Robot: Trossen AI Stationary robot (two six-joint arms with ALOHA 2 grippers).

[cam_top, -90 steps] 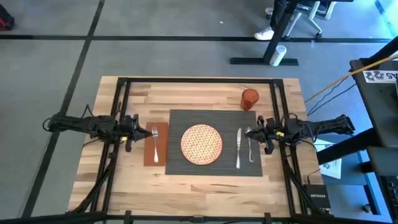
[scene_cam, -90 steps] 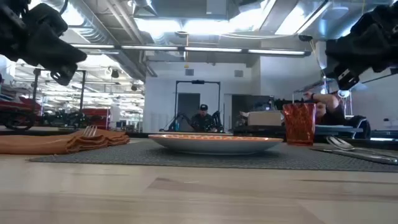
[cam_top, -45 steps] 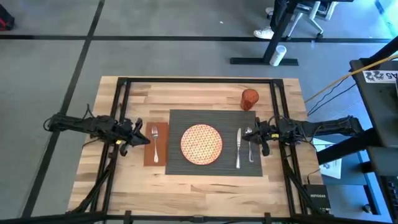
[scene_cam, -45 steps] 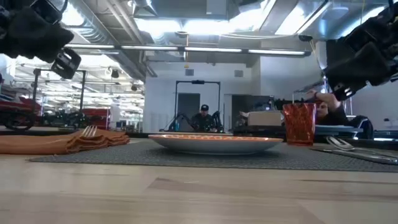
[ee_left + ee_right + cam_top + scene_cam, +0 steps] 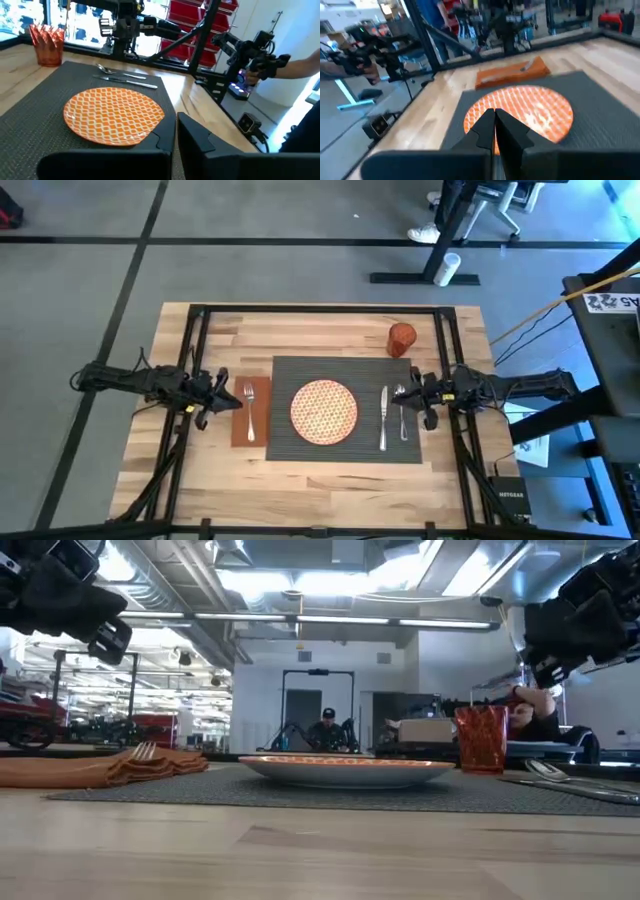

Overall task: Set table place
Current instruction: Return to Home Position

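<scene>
A dark ribbed placemat lies at the middle of the light-wood table. On it are an orange-patterned plate, a knife and a spoon. An orange cup stands by the mat's far right corner. Left of the mat lies a brown napkin with a fork on top. My left gripper hovers shut just left of the napkin, above the table. My right gripper hovers shut by the spoon, also in the air.
Black rails run along the table's left, right and far edges under both arms. Bare wood lies near and far of the mat. Beyond the table are a person seated far back and a hand holding a device.
My left gripper has drawn back a little from the fork toward the table's left edge and has risen. My right gripper has shifted only slightly by the spoon. The place setting lies as before.
</scene>
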